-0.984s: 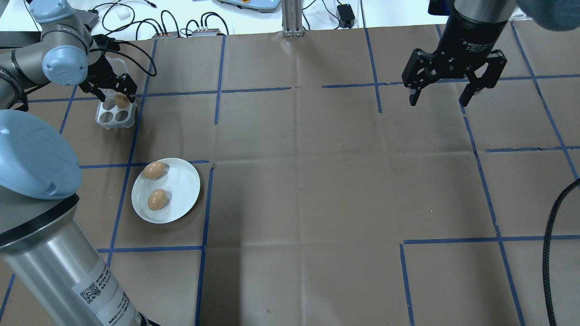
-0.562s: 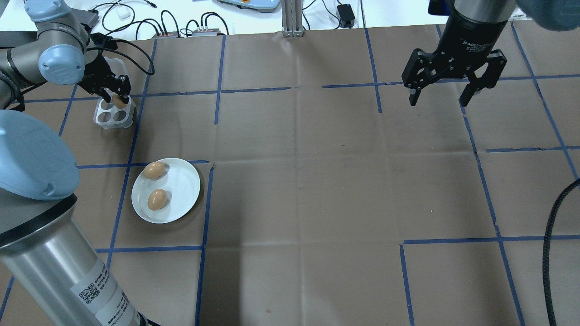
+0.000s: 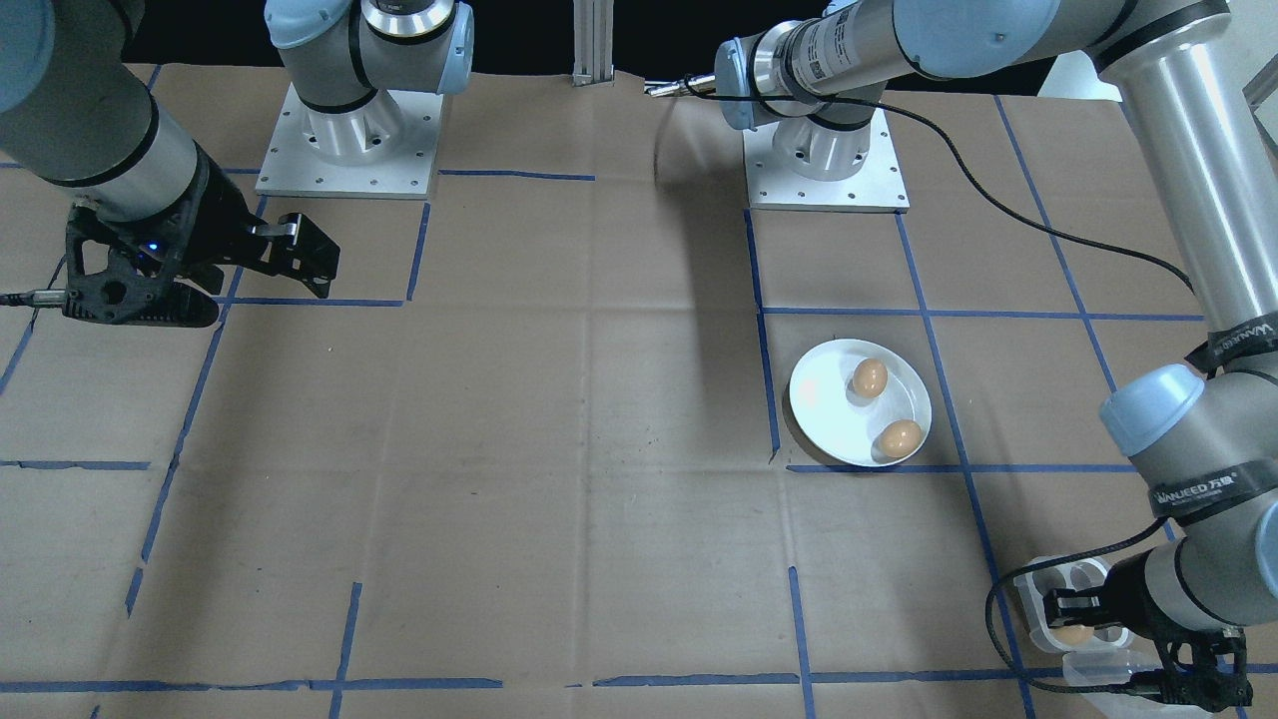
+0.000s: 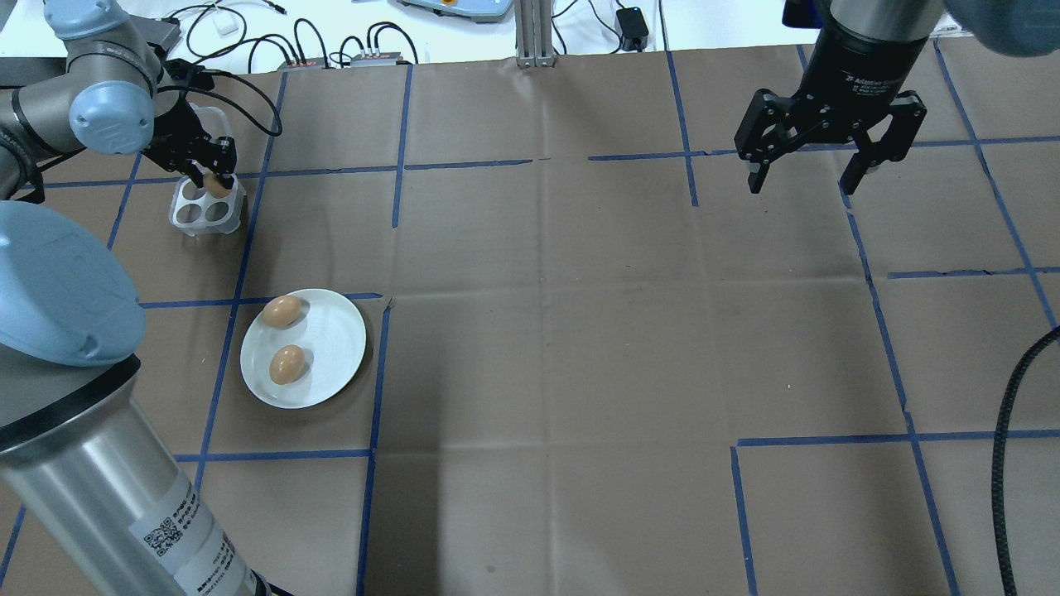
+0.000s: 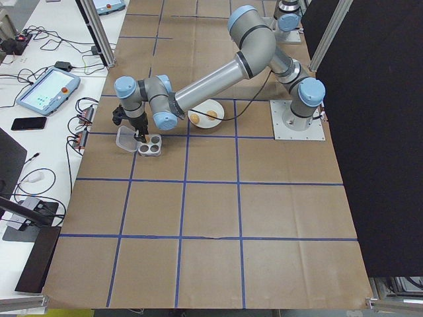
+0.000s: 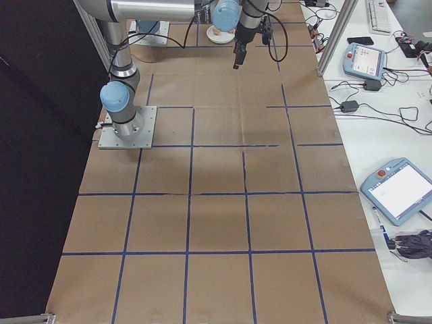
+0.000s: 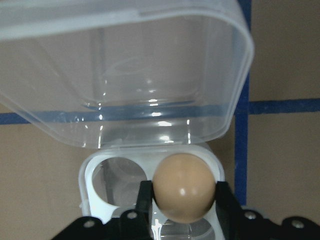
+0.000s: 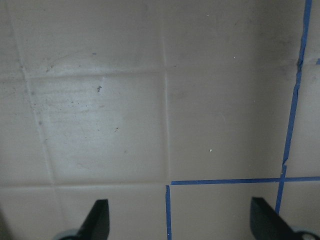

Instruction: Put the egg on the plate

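A brown egg [image 7: 184, 194] sits in the far right hole of a small clear four-hole egg tray [image 4: 207, 213] at the table's far left. My left gripper [image 4: 214, 176] reaches down into the tray, shut on this egg, with a finger [image 7: 145, 200] pressed against each side. The round white plate [image 4: 331, 343] lies nearer on the left and carries two brown eggs [image 4: 282, 310] [image 4: 287, 364]. My right gripper [image 4: 803, 178] hangs open above bare paper at the far right, holding nothing.
The tray's clear hinged lid [image 7: 125, 75] lies open behind it. Brown paper with a blue tape grid [image 4: 538, 161] covers the table. Cables and small boxes [image 4: 331, 50] run along the far edge. A black hose [image 4: 1014, 430] hangs at the right.
My left gripper has come down into the tray and narrowed onto the egg, and the tray has shifted slightly away and left. The right arm and plate have not moved.
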